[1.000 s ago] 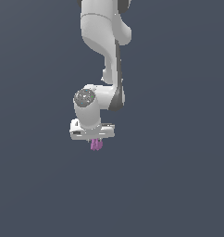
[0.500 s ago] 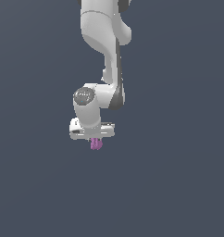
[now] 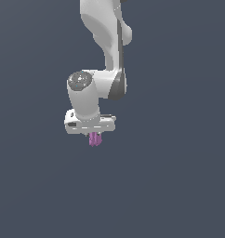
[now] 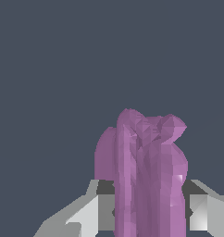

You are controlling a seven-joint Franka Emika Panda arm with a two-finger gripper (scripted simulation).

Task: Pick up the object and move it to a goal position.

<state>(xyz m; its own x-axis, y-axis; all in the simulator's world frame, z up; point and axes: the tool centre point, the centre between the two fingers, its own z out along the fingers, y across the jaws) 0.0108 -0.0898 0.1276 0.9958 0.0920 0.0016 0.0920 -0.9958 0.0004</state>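
Both fingers (image 4: 97, 210) of the white gripper (image 3: 94, 138) pinch the lumpy purple-pink blob (image 3: 95, 139), which protrudes below them. Plain grey surrounds it, seemingly unobstructed.

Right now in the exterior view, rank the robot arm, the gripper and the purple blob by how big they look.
1. Robot arm, by far the largest, running out of the top of the frame.
2. Gripper, with its wide white body above.
3. Purple blob, smallest, narrower than the gripper holding it.

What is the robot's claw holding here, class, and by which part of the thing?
The claw holds a purple lumpy blob. Its fingers press on the blob's two opposite sides at the end nearest the wrist; the bumpy far end sticks out free.
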